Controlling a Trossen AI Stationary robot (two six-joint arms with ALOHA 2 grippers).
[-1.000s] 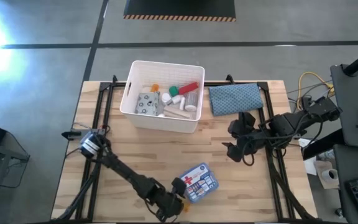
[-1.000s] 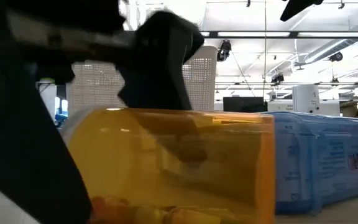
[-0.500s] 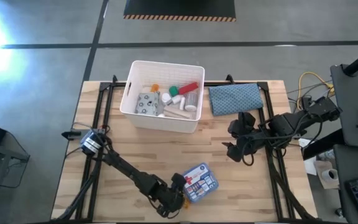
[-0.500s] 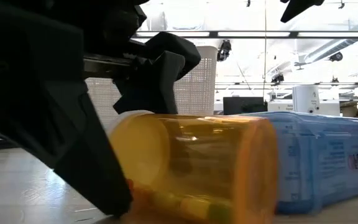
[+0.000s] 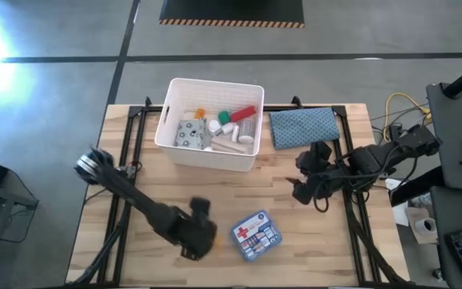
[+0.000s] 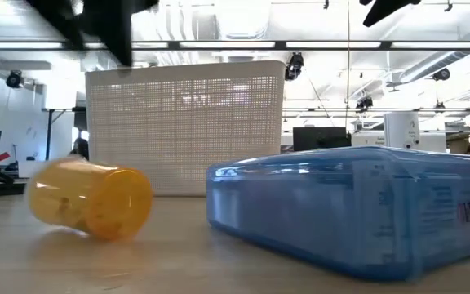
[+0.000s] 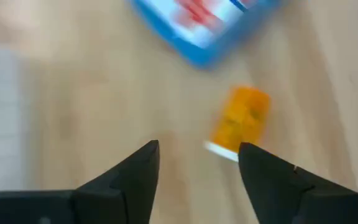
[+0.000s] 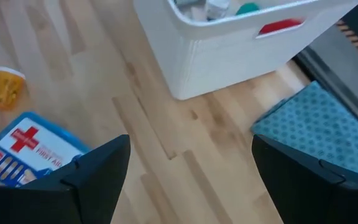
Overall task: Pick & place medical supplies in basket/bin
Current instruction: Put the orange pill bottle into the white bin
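An orange vial (image 7: 240,118) with a white cap lies on its side on the wood, left of the blue red-cross first-aid pouch (image 5: 255,235). It also shows in the low view as the vial (image 6: 92,198), in front of the white bin (image 6: 186,126). My left gripper (image 7: 197,158) hangs open above the vial and touches nothing; in the high view the gripper (image 5: 195,233) hides the vial. The bin (image 5: 169,135) at the far middle holds white bottles, a green cube and a red tube. My right gripper (image 5: 299,189) waits open at the right.
A blue-grey patterned cloth (image 5: 303,127) lies right of the bin, close to my right arm. Black frame rails run along the table's left and right sides. Bare wood lies between the bin and the pouch.
My left gripper has let go of the orange vial, risen and drawn back toward the table's left and far side. The vial, first between the fingers near the near edge, has turned about and now lies free on its side, farther from the near edge.
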